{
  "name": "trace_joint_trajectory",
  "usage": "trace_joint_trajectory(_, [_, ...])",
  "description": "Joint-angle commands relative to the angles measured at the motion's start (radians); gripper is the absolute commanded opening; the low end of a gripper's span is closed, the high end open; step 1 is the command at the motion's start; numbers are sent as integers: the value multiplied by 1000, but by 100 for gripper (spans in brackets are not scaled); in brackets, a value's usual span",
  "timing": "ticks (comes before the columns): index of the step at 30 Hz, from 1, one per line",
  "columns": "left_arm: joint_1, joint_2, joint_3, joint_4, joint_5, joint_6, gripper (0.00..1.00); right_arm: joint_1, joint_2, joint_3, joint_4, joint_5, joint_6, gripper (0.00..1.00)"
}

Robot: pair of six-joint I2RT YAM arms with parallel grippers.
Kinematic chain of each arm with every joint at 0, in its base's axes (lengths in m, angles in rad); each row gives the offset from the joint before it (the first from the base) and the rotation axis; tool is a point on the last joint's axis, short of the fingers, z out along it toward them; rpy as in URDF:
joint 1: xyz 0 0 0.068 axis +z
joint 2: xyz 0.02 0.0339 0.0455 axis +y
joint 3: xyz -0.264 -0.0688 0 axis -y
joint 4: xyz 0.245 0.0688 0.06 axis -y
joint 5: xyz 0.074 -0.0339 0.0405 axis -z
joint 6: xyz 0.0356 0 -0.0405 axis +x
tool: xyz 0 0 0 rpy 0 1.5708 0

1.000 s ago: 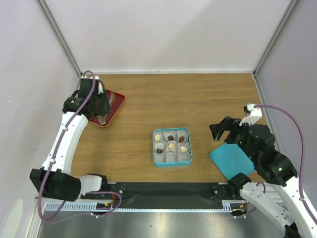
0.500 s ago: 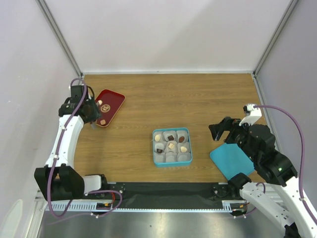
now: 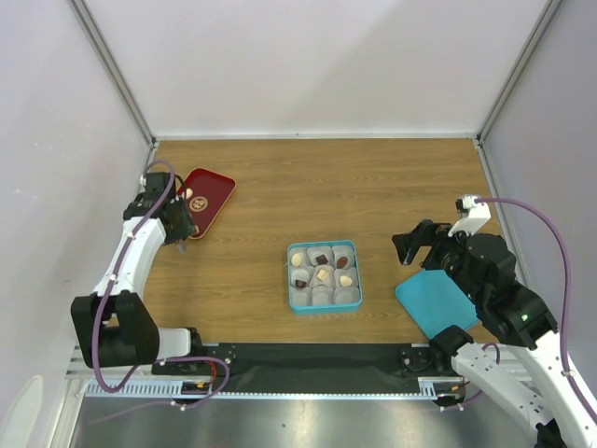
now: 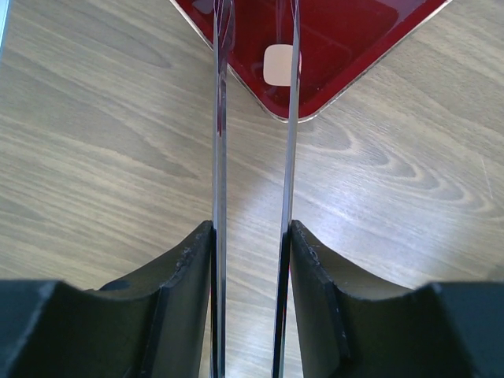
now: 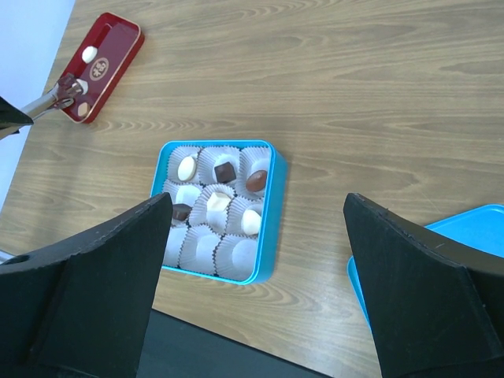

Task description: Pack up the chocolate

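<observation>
Several chocolates (image 3: 322,274), cream and dark brown, sit in paper cups inside the blue box (image 3: 357,276); the right wrist view shows them (image 5: 218,202) in the box (image 5: 272,214) too. My left gripper (image 3: 177,229) (image 4: 250,228) is shut on thin metal tongs (image 4: 218,118). The tines stand apart over the near corner of the red tray (image 4: 339,39) (image 3: 213,187). One cream chocolate (image 4: 281,64) lies on the tray between the tines, close to the right one. My right gripper (image 3: 415,245) (image 5: 258,201) hangs open above the table, right of the box, holding nothing.
A blue lid (image 3: 434,303) (image 5: 472,227) lies flat at the right, under my right arm. The red tray (image 5: 110,59) holds another pale chocolate (image 5: 90,53) farther in. Grey walls close the table on three sides.
My left gripper has drawn back with the tongs from over the tray to its near-left corner. The right arm has barely shifted.
</observation>
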Motion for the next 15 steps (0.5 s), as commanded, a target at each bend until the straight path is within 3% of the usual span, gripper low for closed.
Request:
trace_joint_trajectory(1, [10, 10, -18, 79, -23, -10, 46, -2, 8, -5, 40, 13, -20, 97])
trace_joint_trajectory(15, [10, 90, 24, 127, 50, 11, 45, -5, 13, -11, 49, 32, -27, 97])
